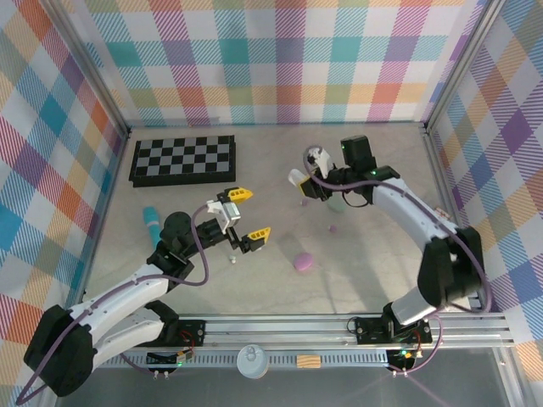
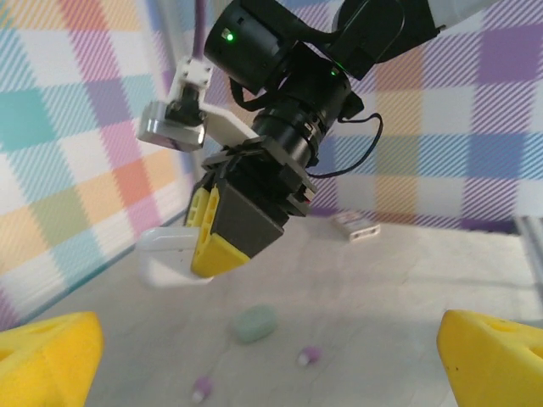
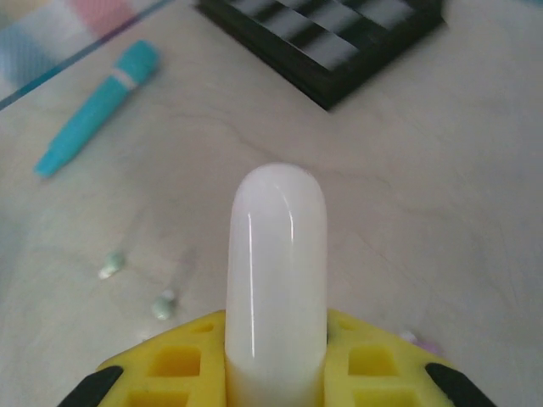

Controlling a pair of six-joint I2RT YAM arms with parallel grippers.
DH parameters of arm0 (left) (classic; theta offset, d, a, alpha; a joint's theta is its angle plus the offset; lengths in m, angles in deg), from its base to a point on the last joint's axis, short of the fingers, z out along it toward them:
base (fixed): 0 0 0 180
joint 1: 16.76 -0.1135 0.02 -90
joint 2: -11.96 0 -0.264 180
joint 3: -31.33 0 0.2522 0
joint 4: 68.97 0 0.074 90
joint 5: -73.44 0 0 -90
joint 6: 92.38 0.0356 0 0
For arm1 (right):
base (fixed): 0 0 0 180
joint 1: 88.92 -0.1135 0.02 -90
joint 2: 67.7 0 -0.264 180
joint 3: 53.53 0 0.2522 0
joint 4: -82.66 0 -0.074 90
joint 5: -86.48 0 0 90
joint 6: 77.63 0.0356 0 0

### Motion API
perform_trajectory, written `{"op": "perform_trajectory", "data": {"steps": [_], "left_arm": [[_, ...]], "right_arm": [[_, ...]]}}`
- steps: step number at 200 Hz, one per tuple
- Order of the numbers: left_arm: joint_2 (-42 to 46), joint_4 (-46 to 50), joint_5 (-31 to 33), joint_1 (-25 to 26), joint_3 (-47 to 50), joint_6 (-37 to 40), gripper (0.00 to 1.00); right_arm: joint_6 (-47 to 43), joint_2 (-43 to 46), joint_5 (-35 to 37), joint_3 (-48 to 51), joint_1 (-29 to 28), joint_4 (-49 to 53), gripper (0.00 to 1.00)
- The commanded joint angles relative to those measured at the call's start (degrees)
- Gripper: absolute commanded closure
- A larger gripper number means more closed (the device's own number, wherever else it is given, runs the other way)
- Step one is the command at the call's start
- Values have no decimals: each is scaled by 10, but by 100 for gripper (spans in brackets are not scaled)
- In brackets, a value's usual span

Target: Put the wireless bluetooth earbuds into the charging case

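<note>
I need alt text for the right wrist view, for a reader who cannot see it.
The right hand grips a glossy white rounded case between its yellow fingers. Behind it on the pale table lie a teal cylinder, a black checkered board and two tiny pale earbuds.

white charging case (image 3: 276, 271): shut, held aloft | purple earbuds (image 2: 307, 356): two, lying loose

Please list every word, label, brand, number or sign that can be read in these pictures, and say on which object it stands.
No text can be read in any view.
The chessboard, the teal cylinder and the white case show no print.
The small white object near the far wall is too blurred to tell.
</note>
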Motion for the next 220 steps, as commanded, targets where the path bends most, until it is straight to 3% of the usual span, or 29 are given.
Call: {"op": "perform_trajectory", "data": {"steps": [1, 35, 84, 144, 174, 187, 220], "left_arm": [[12, 79, 73, 4, 6, 34, 0], [4, 88, 84, 23, 7, 44, 0], [-13, 96, 69, 38, 1, 63, 0], [-36, 83, 58, 40, -4, 57, 0], [-49, 67, 55, 41, -5, 48, 0], [-53, 57, 56, 41, -5, 42, 0], [-64, 44, 47, 41, -11, 35, 0]], "right_arm": [[168, -78, 40, -46, 17, -43, 93], [261, -199, 68, -127, 30, -27, 91], [355, -362, 53, -266, 50, 6, 91], [395, -460, 44, -371, 59, 33, 87], [395, -463, 60, -387, 66, 43, 69], [383, -441, 69, -378, 70, 44, 51], [293, -351, 120, -323, 76, 77, 25]]}}
